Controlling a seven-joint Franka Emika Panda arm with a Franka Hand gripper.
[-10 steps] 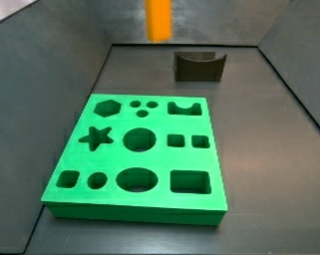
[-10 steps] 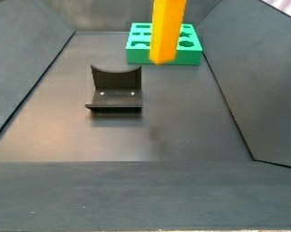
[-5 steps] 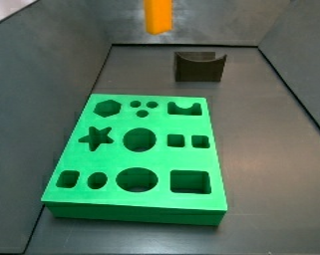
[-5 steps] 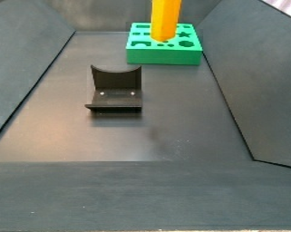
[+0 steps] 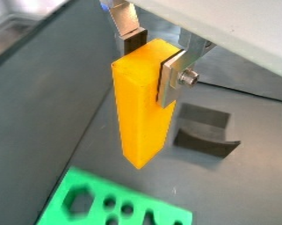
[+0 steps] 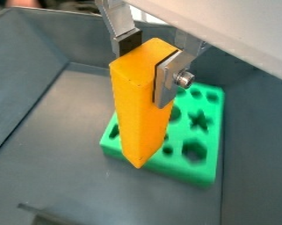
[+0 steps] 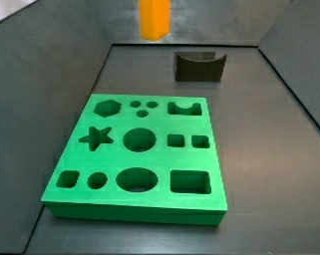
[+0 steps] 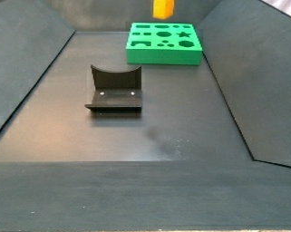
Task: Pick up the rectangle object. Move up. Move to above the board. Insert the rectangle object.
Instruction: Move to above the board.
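1 gripper [image 5: 151, 60], rectangle object [image 5: 143, 101] top cropped

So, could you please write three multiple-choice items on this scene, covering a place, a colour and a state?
1. Where is the rectangle object?
A. Lying on the floor
B. Held above the floor
C. Seated in the board

2. What colour is the board?
A. Green
B. Blue
C. Red

3. How does the gripper stand?
A. Open and empty
B. Shut on the dark notched block
C. Shut on the rectangle object

Answers:
1 B: both wrist views show its lower end in the air.
2 A: bright green in both side views.
3 C: in both wrist views the silver fingers press its upper sides; the dark notched block sits on the floor.
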